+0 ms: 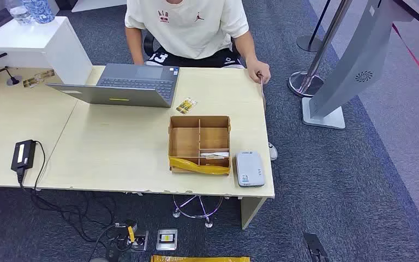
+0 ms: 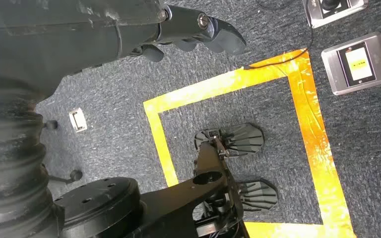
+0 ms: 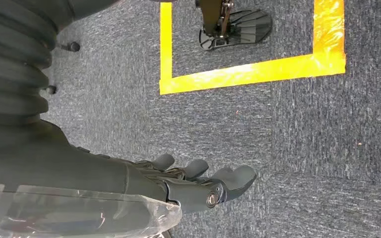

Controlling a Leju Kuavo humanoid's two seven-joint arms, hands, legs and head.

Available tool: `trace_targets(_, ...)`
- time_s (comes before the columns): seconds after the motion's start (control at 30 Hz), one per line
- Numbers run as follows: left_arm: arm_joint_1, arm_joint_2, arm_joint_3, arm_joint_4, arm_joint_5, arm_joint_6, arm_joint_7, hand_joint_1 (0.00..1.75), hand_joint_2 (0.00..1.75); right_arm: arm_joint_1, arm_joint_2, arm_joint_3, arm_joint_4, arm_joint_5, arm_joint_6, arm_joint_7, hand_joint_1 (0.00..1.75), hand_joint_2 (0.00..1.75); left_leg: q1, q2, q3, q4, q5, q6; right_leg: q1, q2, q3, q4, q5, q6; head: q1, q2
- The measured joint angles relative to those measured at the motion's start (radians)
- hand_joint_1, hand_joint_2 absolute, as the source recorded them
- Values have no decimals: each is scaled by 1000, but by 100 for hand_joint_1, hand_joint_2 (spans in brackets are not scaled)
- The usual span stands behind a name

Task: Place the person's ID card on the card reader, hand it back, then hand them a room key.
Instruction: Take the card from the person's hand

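A person in a white T-shirt (image 1: pixel 188 24) sits behind the far side of the table. Their hand (image 1: pixel 259 72) at the table's far right corner pinches a thin card (image 1: pixel 262 82), seen edge-on. The grey card reader (image 1: pixel 250 168) lies near the front right corner. Beside it stands a cardboard box (image 1: pixel 199 144) with compartments; a white key card (image 1: pixel 215 155) lies in its front right one. My left hand (image 2: pixel 198 30) hangs over the carpet, fingers apart and holding nothing. My right hand (image 3: pixel 203 182) also hangs low, fingers spread, nothing in it.
An open grey laptop (image 1: pixel 133 84) sits at the table's far side, with a small yellow packet (image 1: pixel 186 105) beside it. A black power adapter (image 1: pixel 23 154) lies at the left. A grey kiosk stand (image 1: pixel 354 65) and a chrome post (image 1: pixel 308 79) stand right of the table.
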Motion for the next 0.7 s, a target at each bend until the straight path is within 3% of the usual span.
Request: trace_targets(0.7, 0, 0, 0, 0, 0, -2, 4, 0, 175, 0, 0, 11, 0, 1, 3, 0, 0, 175, 0, 0, 0, 0, 0, 0, 0, 0, 0, 0, 0, 0, 0, 0)
